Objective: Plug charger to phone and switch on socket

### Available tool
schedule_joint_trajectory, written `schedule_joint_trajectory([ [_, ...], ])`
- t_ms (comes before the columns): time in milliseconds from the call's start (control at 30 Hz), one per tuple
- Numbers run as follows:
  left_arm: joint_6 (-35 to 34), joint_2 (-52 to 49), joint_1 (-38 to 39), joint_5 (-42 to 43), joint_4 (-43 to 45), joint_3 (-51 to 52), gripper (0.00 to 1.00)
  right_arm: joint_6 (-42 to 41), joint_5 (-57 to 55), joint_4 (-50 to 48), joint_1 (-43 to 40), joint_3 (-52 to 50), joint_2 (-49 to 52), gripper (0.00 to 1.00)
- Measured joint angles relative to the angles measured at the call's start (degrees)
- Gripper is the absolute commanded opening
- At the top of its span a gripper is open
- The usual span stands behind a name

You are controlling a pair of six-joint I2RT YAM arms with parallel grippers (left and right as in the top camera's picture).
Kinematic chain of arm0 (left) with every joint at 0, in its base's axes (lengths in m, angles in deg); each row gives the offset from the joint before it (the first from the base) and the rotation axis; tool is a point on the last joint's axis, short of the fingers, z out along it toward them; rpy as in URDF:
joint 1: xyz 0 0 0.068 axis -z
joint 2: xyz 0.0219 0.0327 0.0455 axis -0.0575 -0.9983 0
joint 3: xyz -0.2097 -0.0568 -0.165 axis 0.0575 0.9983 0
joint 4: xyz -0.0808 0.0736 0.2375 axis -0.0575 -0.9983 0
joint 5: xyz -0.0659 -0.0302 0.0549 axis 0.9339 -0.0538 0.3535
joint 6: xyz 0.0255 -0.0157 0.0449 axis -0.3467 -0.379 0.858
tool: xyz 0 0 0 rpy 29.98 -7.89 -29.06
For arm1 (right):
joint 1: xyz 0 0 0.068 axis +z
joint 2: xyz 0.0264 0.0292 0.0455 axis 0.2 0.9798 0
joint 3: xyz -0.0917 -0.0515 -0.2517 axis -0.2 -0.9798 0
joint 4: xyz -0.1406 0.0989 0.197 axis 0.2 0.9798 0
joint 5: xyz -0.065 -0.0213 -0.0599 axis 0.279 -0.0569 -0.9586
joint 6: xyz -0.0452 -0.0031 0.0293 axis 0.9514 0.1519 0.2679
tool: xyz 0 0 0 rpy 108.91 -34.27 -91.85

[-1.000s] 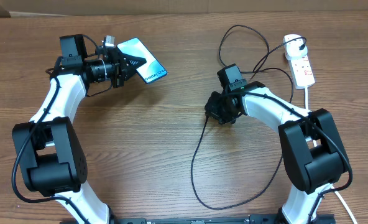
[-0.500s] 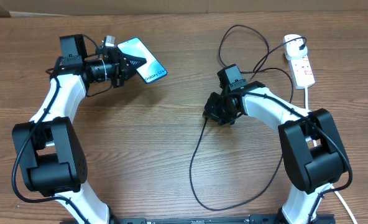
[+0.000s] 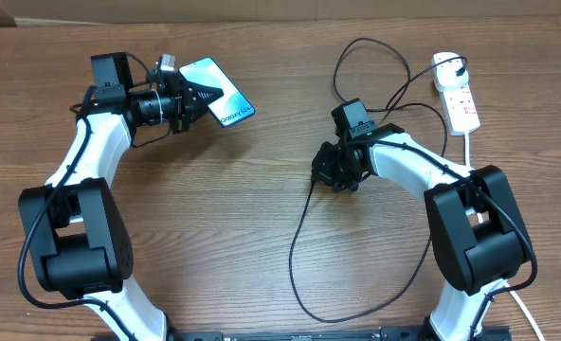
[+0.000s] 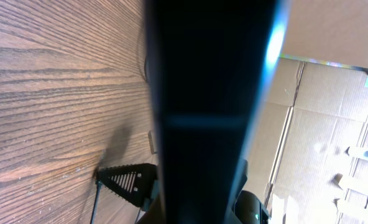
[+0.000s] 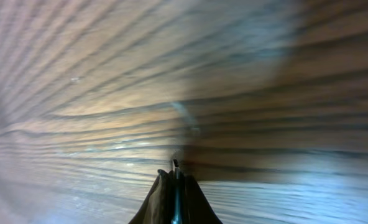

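Jutting from the left fingers (image 3: 201, 96) (clamped): the phone (image 3: 231, 106).

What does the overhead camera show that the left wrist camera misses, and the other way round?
Only the overhead view shows both arms whole, the left gripper clamped on the phone with its lit blue screen, the right gripper low on the black charger, and the white socket at the far right. Only the left wrist view shows the phone edge-on, a dark slab filling the middle, and the sides of the cardboard boxes close up. Both show the phone and the wooden table.
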Motion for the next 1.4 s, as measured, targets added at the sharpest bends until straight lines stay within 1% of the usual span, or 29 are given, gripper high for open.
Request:
schedule_joint_trajectory([
  [100,0.0,0.0,0.0,0.1,0.0,0.0,0.04,0.4,4.6,-3.1,0.0,0.0,0.0,0.04],
  [233,0.0,0.0,0.0,0.2,0.0,0.0,0.04,4.4,15.9,-7.1,-0.2,0.0,0.0,0.04],
  [367,0.0,0.0,0.0,0.2,0.0,0.0,0.04,12.4,31.8,-11.1,-0.4,0.0,0.0,0.04],
  [467,0.0,0.0,0.0,1.2,2.0,0.0,0.04,22.0,49.9,-14.6,-0.5,0.0,0.0,0.04],
  [567,0.2,0.0,0.0,4.4,6.3,0.1,0.04,25.7,58.2,-17.0,-0.5,0.0,0.0,0.04],
  [633,0.2,0.0,0.0,6.5,6.9,0.1,0.04,26.9,63.1,-19.6,-0.5,0.0,0.0,0.04],
  [833,0.2,0.0,0.0,10.7,6.9,0.1,0.04,27.9,67.3,-20.8,-0.5,0.0,0.0,0.04],
  [1033,1.0,0.0,1.1,13.7,6.6,0.1,0.04,28.1,67.6,-20.9,-0.5,0.0,0.0,0.04],
  [1267,1.5,0.0,6.4,12.6,3.7,0.1,0.04,28.1,67.6,-20.9,-0.5,0.0,0.0,0.04],
  [1367,1.5,0.0,7.0,10.9,3.6,0.1,0.04,28.1,67.2,-20.7,-0.5,0.0,0.0,0.04],
  [1400,1.5,0.0,6.8,10.3,3.6,0.1,0.04,27.7,66.1,-19.9,-0.5,0.0,0.0,0.05],
])
